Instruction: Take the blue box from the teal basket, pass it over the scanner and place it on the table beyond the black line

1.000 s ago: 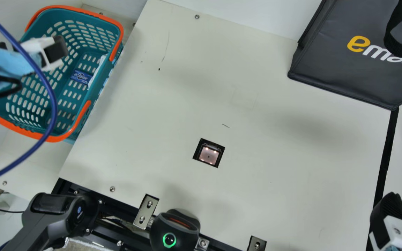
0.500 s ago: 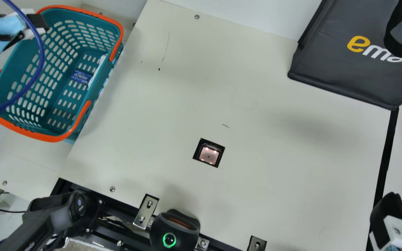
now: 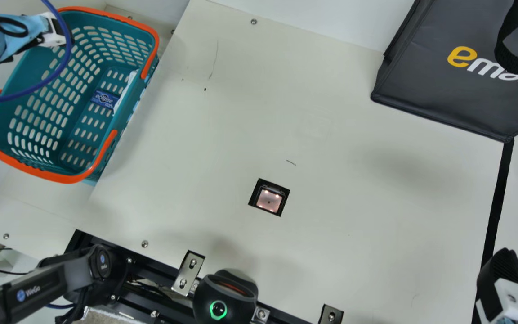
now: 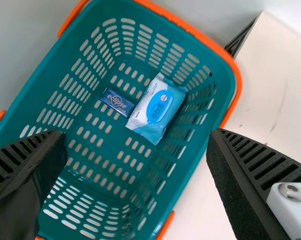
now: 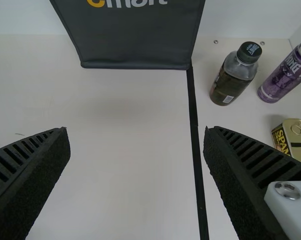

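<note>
Your left claw (image 4: 136,137) is open above the teal plastic basket (image 4: 38,87), likely to fit round the small blue box (image 4: 117,102), and your right claw (image 5: 136,131) is open too.

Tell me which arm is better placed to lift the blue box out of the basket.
Left, I'd judge. The left gripper is open beside the teal basket, turned toward the blue box inside. The right gripper is far off, near the black line.

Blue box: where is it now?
In the main view, the blue box is at the left, on the floor of the teal basket; the left wrist view shows a white-and-blue packet right beside it.
</note>
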Controlling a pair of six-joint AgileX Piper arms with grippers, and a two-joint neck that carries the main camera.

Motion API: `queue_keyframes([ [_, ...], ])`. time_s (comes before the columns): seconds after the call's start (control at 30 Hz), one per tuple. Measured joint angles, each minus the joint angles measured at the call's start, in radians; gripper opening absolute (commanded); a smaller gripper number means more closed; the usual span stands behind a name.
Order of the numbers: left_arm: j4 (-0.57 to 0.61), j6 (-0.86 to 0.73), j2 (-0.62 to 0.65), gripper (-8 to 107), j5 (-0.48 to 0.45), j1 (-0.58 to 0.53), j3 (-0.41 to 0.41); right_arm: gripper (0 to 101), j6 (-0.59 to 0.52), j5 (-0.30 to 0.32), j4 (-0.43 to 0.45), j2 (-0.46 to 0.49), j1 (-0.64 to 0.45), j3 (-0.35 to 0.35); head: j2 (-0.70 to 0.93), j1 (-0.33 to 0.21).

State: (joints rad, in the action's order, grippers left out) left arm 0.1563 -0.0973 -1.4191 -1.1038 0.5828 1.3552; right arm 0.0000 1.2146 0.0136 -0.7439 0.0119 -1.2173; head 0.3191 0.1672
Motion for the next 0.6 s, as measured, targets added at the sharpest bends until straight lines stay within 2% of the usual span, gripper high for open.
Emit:
queue_keyframes([
  [0.33,0.004,-0.189,-0.172,90,0.018,0.01,0.054,95,0.0,0.0,0.0,0.0,0.0,0.0,0.0,0.0],
  [0.6,0.016,-0.354,-0.28,90,0.049,0.008,0.06,95,0.0,0.001,0.0,0.0,0.0,0.0,0.0,0.0],
])
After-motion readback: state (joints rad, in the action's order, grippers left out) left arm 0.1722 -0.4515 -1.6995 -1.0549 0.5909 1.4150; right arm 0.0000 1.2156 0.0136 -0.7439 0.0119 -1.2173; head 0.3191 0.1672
